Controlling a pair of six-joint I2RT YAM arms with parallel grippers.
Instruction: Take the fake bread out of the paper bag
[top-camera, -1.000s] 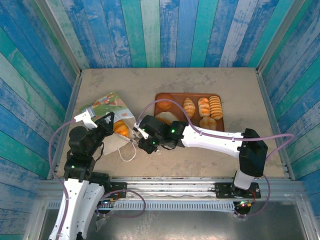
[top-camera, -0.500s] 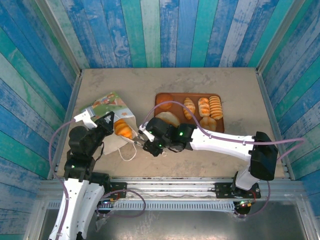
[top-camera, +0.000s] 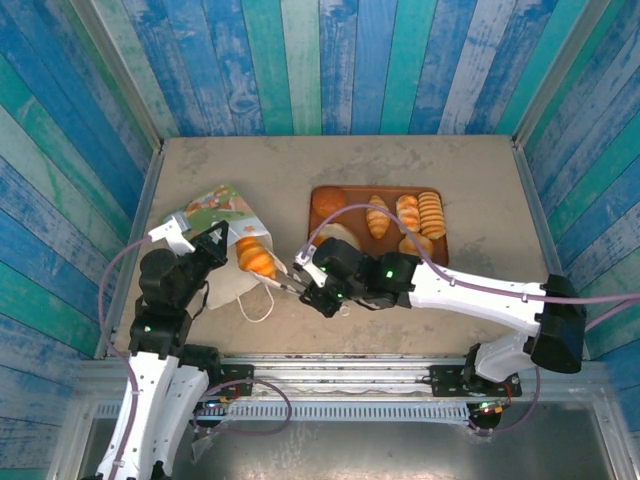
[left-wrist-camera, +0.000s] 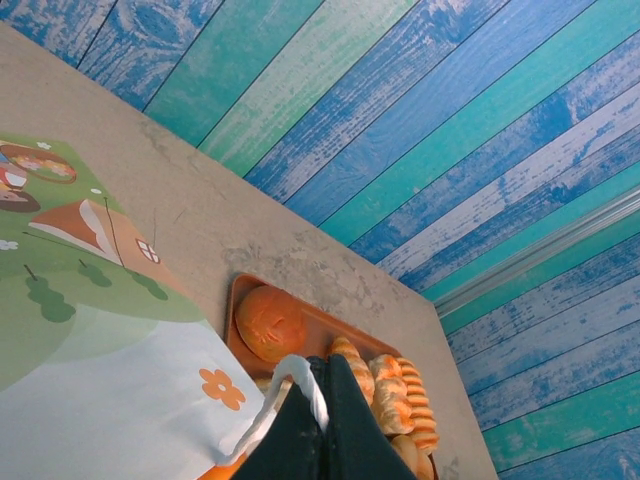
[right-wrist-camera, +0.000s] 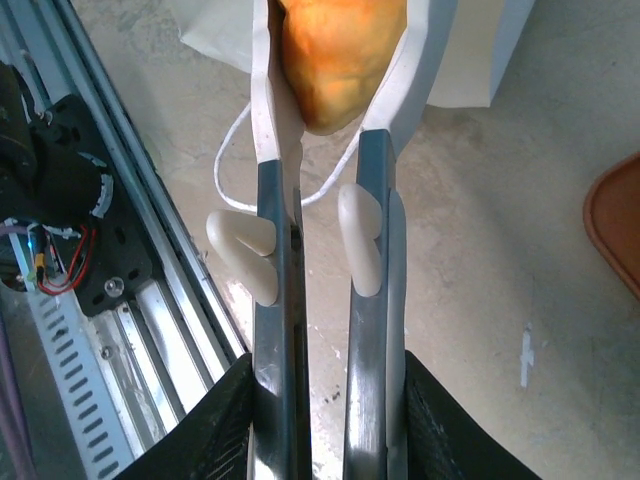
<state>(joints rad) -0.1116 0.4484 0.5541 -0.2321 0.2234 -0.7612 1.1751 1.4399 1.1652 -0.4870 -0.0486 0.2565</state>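
The right gripper (right-wrist-camera: 335, 40), jaws narrow, is clamping one orange piece of fake bread (right-wrist-camera: 340, 60) at the mouth of the paper bag (top-camera: 215, 215). The left gripper (left-wrist-camera: 318, 385), jaws closed, is pinching that bag's white handle (left-wrist-camera: 288, 370).

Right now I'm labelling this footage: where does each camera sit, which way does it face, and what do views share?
Top external: above and behind the robot, looking down on the table, left gripper and right gripper.
Left wrist: facing the back wall over the paper bag; its shut fingers pinch the bag handle.
Right wrist: looking along its fingers, which grip fake bread at the bag mouth.
Shared: top and left wrist both show the tray.
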